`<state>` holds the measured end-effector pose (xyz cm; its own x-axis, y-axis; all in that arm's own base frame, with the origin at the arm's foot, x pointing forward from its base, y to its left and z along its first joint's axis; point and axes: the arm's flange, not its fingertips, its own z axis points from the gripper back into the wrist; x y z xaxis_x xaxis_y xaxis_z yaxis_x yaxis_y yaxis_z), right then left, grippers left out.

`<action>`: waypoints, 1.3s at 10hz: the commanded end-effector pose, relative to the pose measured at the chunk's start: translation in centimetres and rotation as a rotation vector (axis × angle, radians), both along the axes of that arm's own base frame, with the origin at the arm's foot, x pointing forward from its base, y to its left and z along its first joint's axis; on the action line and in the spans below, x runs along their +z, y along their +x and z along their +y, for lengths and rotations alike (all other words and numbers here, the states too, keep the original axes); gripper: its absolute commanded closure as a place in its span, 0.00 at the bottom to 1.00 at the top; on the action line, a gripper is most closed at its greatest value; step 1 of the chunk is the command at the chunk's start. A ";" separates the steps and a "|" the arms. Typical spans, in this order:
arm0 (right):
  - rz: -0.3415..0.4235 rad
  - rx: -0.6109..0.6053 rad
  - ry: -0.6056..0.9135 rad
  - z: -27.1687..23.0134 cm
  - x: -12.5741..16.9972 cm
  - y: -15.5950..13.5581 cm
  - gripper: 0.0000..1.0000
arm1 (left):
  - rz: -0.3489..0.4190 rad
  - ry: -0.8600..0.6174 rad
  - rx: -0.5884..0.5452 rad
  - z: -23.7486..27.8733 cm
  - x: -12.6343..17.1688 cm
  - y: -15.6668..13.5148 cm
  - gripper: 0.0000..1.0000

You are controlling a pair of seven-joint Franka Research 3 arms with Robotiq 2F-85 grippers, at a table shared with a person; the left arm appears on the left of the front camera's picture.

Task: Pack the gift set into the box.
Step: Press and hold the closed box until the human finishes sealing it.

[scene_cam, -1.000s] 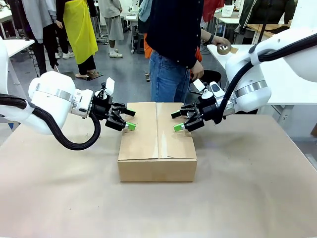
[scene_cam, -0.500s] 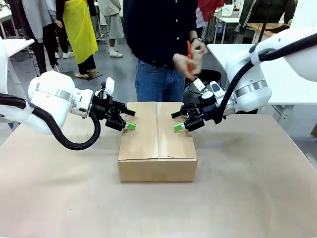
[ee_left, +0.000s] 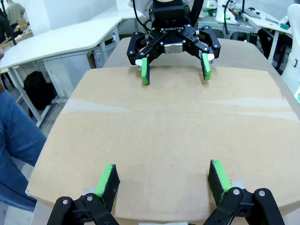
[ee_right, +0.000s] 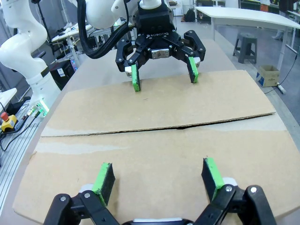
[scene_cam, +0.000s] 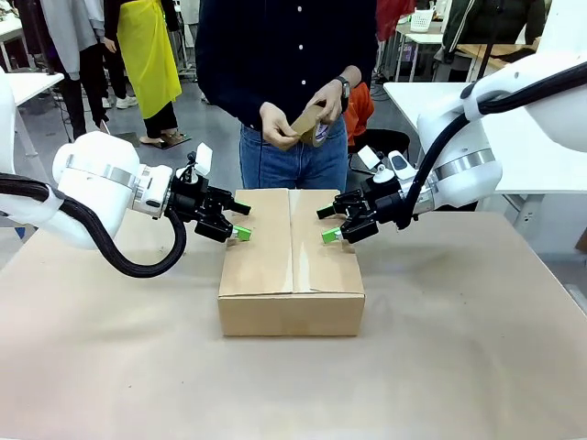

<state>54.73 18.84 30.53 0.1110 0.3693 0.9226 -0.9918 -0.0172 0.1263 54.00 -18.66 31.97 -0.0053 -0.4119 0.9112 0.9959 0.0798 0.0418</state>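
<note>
The box (scene_cam: 291, 247) sits mid-table with its top flaps folded shut and a seam (ee_right: 178, 126) running across the lid. My left gripper (scene_cam: 242, 221) is open over the lid's left edge, its green pads (ee_left: 108, 178) spread just above the cardboard (ee_left: 164, 122). Opposite it, my right gripper (scene_cam: 326, 225) is open over the lid's right part, and its pads (ee_right: 211, 176) stand apart over the flap (ee_right: 154, 108). Each wrist view shows the other gripper facing it: the right gripper (ee_left: 174, 70) and the left gripper (ee_right: 164, 75). The pouch and the white pack are out of view.
A person stands at the table's far edge behind the box, both hands holding a roll of brown tape (scene_cam: 312, 124). White tables (scene_cam: 514, 137) stand at the back right. The brown tabletop (scene_cam: 275, 385) lies bare in front of the box.
The person has stepped left to stand right behind the box and brought the tape roll into both hands. Both arms and the box have stayed put.
</note>
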 end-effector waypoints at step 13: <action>0.005 -0.006 -0.008 0.0 -0.3 0.0 0.00 | 0.004 -0.003 -0.003 0.3 -0.1 -0.3 0.00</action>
<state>54.73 18.84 30.53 0.1110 0.3693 0.9226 -0.9918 -0.0172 0.1263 54.00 -18.66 31.97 -0.0053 -0.4119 0.9112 0.9959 0.0798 0.0419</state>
